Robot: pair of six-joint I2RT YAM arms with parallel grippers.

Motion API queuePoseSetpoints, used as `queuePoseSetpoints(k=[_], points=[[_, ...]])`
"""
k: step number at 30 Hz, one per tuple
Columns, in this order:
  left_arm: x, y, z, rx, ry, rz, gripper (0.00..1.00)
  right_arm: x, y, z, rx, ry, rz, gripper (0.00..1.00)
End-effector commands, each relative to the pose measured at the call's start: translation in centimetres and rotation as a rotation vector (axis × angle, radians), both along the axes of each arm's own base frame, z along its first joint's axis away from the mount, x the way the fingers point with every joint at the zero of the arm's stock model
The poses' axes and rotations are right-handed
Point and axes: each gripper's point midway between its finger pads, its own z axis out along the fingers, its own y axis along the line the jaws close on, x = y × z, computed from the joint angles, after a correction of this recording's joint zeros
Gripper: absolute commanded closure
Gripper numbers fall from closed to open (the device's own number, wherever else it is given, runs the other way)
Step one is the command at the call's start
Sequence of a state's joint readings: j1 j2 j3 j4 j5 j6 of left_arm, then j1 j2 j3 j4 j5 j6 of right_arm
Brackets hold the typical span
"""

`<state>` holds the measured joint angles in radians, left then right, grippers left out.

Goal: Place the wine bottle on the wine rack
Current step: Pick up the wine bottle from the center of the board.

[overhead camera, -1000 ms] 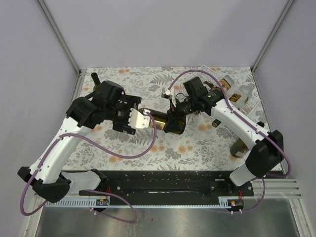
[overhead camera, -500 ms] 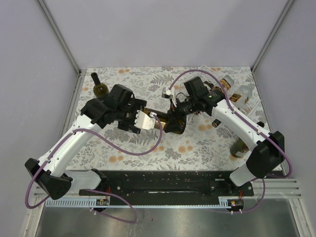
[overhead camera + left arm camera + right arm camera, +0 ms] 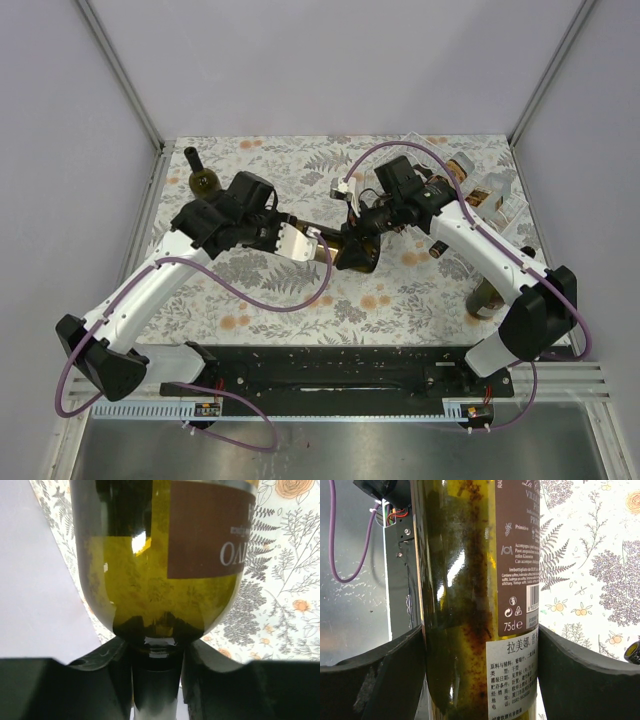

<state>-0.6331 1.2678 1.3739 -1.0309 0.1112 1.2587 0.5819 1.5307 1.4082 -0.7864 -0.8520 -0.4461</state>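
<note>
one wine bottle (image 3: pixel 352 252), axis left-right, neck left

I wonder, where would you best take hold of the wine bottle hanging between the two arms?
Around the wine bottle's straight body, jaws across the width, coming from the right as the right gripper does; the even cylinder seats them. The narrow neck points left, so the left gripper takes that end.

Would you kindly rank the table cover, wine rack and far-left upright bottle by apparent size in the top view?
1. Table cover.
2. Wine rack, though the right arm hides part.
3. Upright bottle, smallest.
</note>
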Motion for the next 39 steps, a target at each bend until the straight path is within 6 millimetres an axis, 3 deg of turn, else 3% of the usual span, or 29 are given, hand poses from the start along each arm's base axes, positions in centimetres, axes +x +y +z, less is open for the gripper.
queuePoseSetpoints(k=[1, 2, 5, 8, 16, 23, 33, 37, 39], points=[[0.9, -0.5, 0.2, -0.013, -0.035, 0.013, 0.91, -1.0, 1.1, 5.9, 0.168, -0.124, 0.078, 1.00], [0.8, -0.5, 0.2, -0.016, -0.035, 0.012, 1.00, -1.0, 1.1, 5.7, 0.166, -0.121, 0.076, 1.00], [0.3, -0.6, 0.2, -0.034, -0.025, 0.008, 1.00, -1.1, 1.0, 5.7, 0.166, -0.124, 0.080, 1.00], [0.0, -0.5, 0.4, -0.051, -0.021, 0.022, 1.00, -1.1, 0.7, 5.7, 0.159, -0.142, 0.082, 0.76], [-1.2, -0.3, 1.0, -0.177, 0.052, 0.074, 1.00, 0.3, -0.3, 6.5, 0.103, -0.228, -0.019, 0.27], [-1.7, 0.9, 0.9, -0.239, 0.025, 0.082, 1.00, 0.2, -1.4, 7.5, 0.082, -0.235, -0.035, 0.04], [-1.6, 0.5, 1.2, -0.320, 0.079, 0.124, 1.00, 0.3, -2.0, 7.5, 0.068, -0.222, -0.061, 0.00], [-2.3, 0.2, 1.3, -0.370, 0.121, 0.145, 1.00, 3.2, -4.0, 9.1, 0.030, -0.304, -0.237, 0.00], [-3.0, -0.4, 1.6, -0.422, 0.166, 0.166, 1.00, 5.7, -6.3, 10.6, 0.021, -0.357, -0.392, 0.01]])
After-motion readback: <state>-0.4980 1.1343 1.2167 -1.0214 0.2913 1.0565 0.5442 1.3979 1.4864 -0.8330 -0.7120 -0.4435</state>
